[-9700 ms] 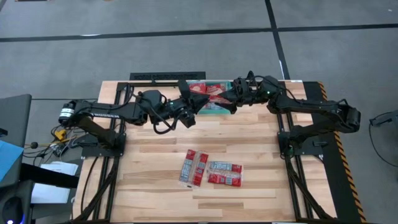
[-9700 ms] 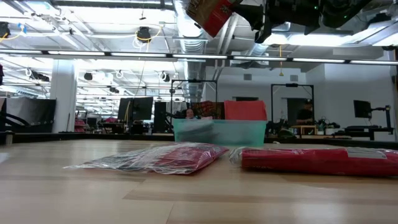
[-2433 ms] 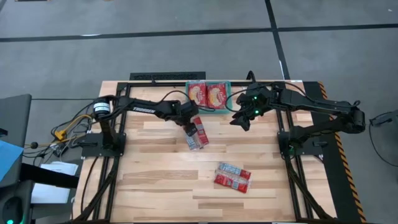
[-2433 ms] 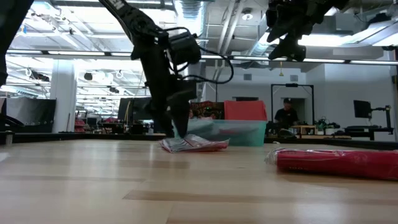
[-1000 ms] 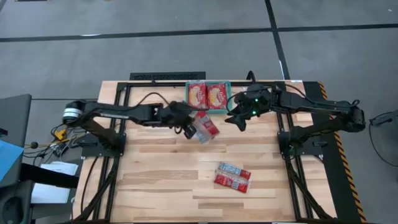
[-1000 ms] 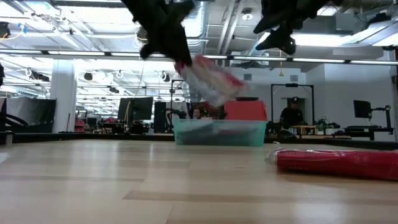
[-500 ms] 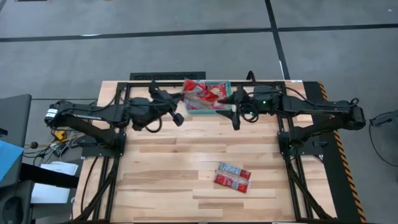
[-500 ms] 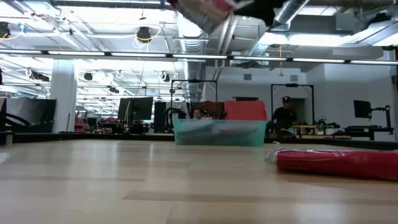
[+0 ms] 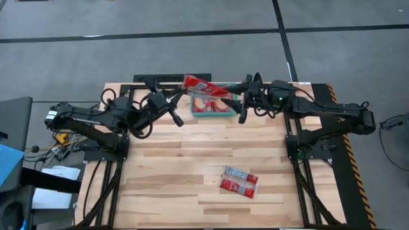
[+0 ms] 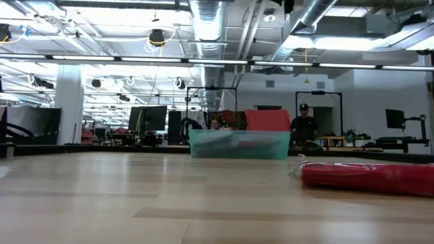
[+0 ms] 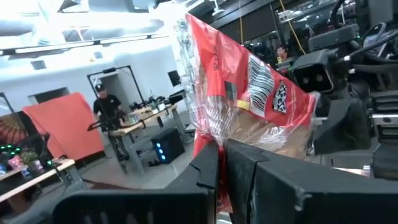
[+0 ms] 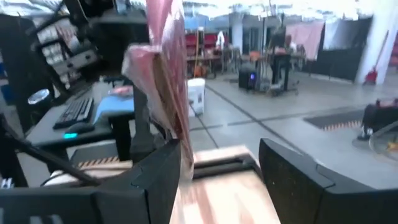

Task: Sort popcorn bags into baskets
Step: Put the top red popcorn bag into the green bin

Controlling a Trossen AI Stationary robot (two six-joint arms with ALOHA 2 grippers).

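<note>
My left gripper is shut on a long red popcorn bag and holds it in the air over the teal tray at the table's far edge. In the left wrist view the bag rises from the shut fingers. My right gripper is open at the bag's right end. In its wrist view the bag stands close to one finger. Red bags lie in the tray, mostly hidden by the held bag. One long bag lies flat on the table. My left gripper pinches the bag's lower end between its two fingers, which point roughly level toward the table's right. The bag is lifted clear and stands tilted above the fingers, over the tray. My right gripper: I cannot tell whether its finger touches the bag.
The tray sits at the far edge's middle, between the two arms. One long bag shows at the low view's right. Bare wood lies around the loose bag. People stand in the room beyond the table.
My left gripper has carried the bag from above the table up and toward the far edge, out of the low view, to a place over the tray. My right gripper has moved toward the table's left, close to the bag's right end.
</note>
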